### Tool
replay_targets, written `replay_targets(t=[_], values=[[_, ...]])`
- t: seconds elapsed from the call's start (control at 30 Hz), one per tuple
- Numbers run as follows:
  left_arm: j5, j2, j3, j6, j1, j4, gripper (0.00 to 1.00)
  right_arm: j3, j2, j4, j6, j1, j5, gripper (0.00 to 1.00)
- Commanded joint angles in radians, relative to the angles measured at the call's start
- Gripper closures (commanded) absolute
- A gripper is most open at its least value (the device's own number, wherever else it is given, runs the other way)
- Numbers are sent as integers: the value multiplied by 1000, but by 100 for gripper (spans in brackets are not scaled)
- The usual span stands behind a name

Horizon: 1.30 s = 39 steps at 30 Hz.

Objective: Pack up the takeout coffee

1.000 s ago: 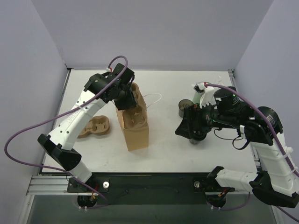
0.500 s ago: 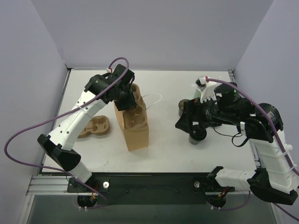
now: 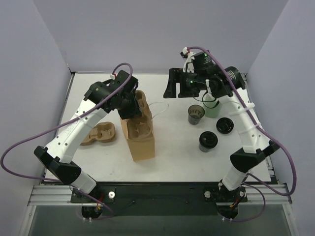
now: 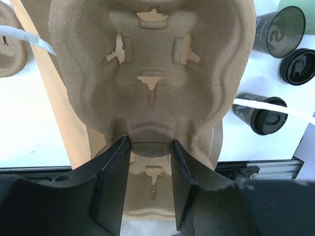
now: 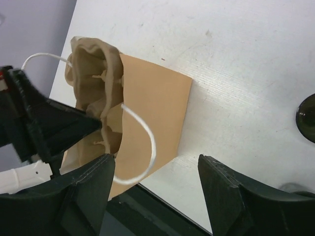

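The takeout coffee (image 3: 207, 141), a short dark cup with a black lid, stands on the table right of centre, with no gripper on it. It also shows in the left wrist view (image 4: 261, 115). The tan paper bag (image 3: 141, 140) stands left of centre. My left gripper (image 3: 131, 107) is at the bag's mouth, shut on a brown pulp tray (image 4: 150, 73) that sits partly inside the bag. My right gripper (image 3: 176, 91) is open and empty, raised high right of the bag and behind the cups. In its own view (image 5: 157, 196) it looks down on the bag (image 5: 152, 108).
An open dark cup (image 3: 195, 114), a pale green cup (image 3: 212, 106) and a loose black lid (image 3: 224, 125) stand behind the coffee. A second pulp tray (image 3: 101, 133) lies left of the bag. The bag's white string handles (image 5: 142, 147) stick out to the right.
My right gripper has moved away from the lidded cup and swung back and left toward the bag. The cup stays on the table. The left gripper has barely moved.
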Motion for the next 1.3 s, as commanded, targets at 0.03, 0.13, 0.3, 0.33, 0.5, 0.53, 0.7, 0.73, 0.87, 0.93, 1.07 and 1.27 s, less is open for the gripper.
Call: replay_targets(t=[0.03,0.13,0.3,0.33,0.5,0.53,0.7,0.73,0.87,0.93,1.07,1.27], values=[[15,-27,-18,50,-1,-256,89,34,74,70,12,-11,-174,32],[21,-22,-5,62,-1,-256,89,34,125,74,10,-8,-209,32],[30,1,26,84,-1,-256,89,-5,171,77,-5,3,-240,39],[32,3,26,85,-1,-256,89,-25,174,77,-5,5,-231,40],[40,9,40,97,-1,-256,89,-40,193,87,6,14,-226,56],[43,13,54,101,-1,-257,89,-43,193,87,10,15,-225,59],[66,38,120,114,-1,-256,89,-87,168,100,29,17,-193,90],[72,44,130,114,-1,-254,89,-95,151,101,35,16,-176,95],[99,46,152,102,-7,-254,89,-170,93,152,73,16,-113,100],[101,43,144,101,-11,-253,89,-207,73,182,89,16,-93,100],[99,36,115,101,-13,-253,89,-235,61,193,95,16,-70,100],[107,10,51,74,-21,-253,89,-223,64,198,99,14,-63,100]])
